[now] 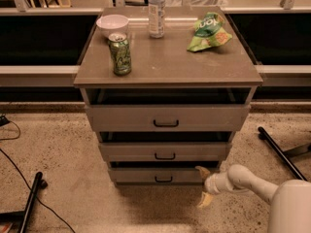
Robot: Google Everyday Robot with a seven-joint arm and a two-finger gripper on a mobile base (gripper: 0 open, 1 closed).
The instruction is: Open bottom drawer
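Note:
The bottom drawer (146, 175) is the narrowest, lowest grey-brown front of the cabinet, with a small black pull (164, 179). It stands out a little from the cabinet, like the two drawers above it. My gripper (203, 186) is at the drawer's right end, low near the floor. Its fingers are spread: one yellowish fingertip (201, 171) is by the drawer's right corner, the other (204, 200) hangs below, over the floor. The gripper holds nothing. The white arm (252, 184) reaches in from the lower right.
On the cabinet top (170, 64) stand a green can (120, 54), a white bowl (112, 25), a clear bottle (156, 11) and a green chip bag (209, 32). Black poles lie on the speckled floor at left (30, 203) and right (279, 152).

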